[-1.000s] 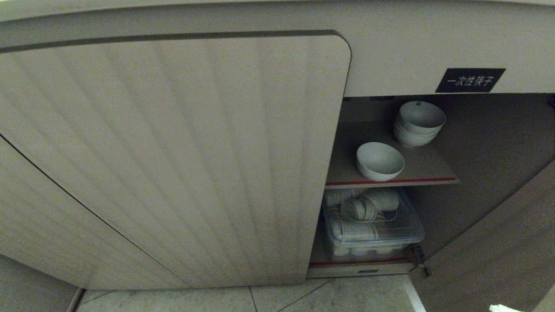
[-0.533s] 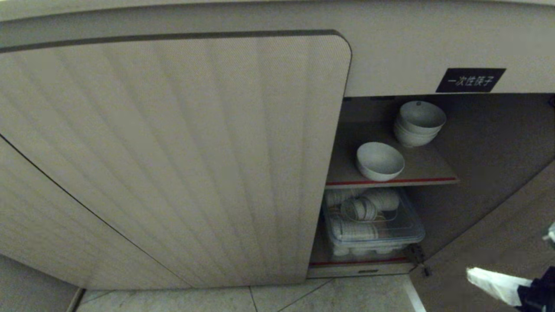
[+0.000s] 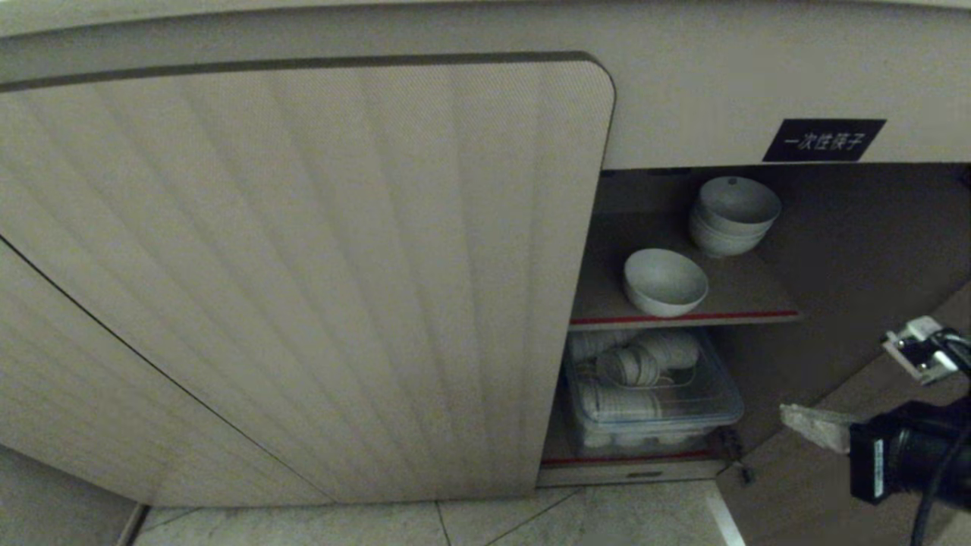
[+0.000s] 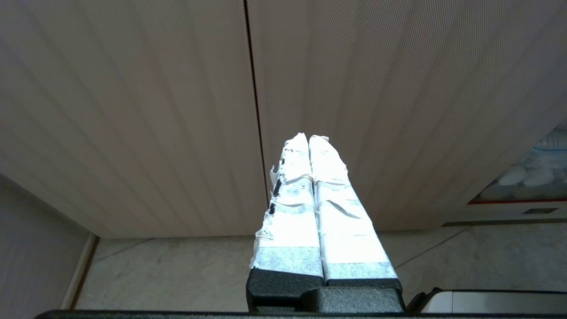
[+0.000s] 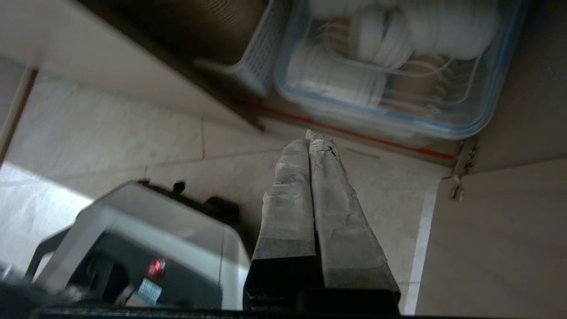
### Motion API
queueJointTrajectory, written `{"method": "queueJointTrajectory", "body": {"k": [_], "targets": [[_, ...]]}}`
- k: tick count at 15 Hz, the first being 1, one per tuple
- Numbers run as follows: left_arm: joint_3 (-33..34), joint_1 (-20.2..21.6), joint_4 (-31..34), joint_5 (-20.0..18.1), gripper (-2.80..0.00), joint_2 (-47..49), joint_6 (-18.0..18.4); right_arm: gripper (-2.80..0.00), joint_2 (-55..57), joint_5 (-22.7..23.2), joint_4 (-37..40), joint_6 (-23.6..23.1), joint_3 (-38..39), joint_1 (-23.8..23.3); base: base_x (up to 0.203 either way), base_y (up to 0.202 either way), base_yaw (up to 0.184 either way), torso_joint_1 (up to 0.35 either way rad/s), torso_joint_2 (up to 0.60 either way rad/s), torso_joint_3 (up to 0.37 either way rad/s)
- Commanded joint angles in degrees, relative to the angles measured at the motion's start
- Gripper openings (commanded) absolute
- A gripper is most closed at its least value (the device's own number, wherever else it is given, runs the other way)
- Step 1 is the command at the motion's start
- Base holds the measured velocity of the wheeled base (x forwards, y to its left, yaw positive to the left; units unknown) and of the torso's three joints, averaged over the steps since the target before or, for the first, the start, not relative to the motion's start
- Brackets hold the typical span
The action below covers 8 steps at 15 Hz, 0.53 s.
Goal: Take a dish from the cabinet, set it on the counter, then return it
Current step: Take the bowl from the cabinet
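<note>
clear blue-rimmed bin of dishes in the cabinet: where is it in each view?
Head view: the clear bin sits under the red-edged shelf, lower right of centre.
Left wrist view: only a corner of the bin shows at the right edge, past the closed door.
Right wrist view: the bin fills the top, beyond the shut right end effector.
Shared landmark: the red strip below the bin.

I read one sign only: a black label [image 3: 824, 140] on the cabinet [image 3: 705, 91] face above its opening, with white Chinese characters reading "一次性筷子". I can make out no other text.
</note>
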Motion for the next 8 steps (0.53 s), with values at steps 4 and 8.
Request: {"method": "queueJointTrajectory", "body": {"k": [4,8], "targets": [[0.01,0.0,-0.01,0.02,-2.8,0.0,-0.05,-2.8,8.92,-1.67,-2.17,1.47,-5.51,0.07,0.0,0.0,0.0,0.0,0.0,0.0],[0.01,0.04,-0.01,0.06,-2.8,0.0,-0.05,-2.8,12.29,-3.23,-1.77,4.02,-10.38,0.13,0.0,0.0,0.0,0.0,0.0,0.0]]}}
